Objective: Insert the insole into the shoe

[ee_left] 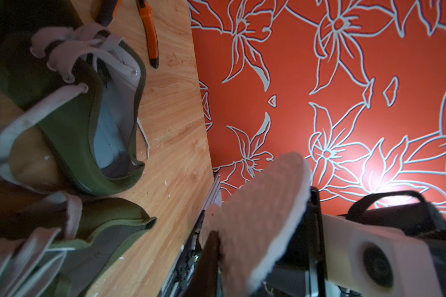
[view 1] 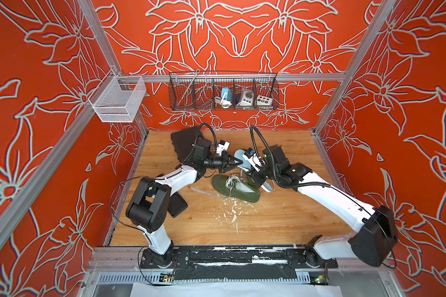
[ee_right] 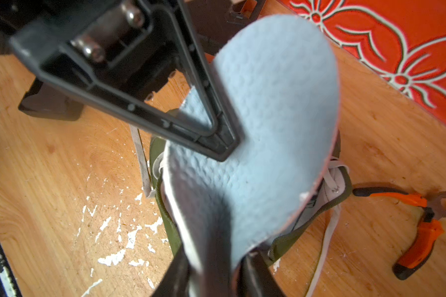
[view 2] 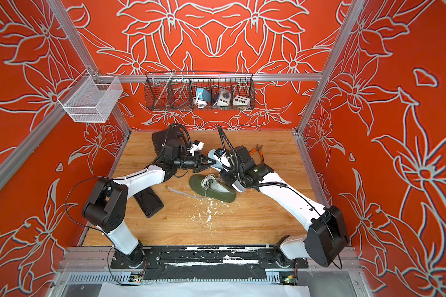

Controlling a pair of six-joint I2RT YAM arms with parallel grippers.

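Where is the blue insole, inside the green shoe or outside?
Outside: the right gripper grips the insole beside the shoe, not in it; the left gripper straddles its edge.

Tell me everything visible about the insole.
The insole is a thin, flexible piece, pale blue and dimpled on one face, cream and fleecy on the other. It is held bowed in the air above the green shoe, the right pincer clamping one end, the left pincer touching its blue face.
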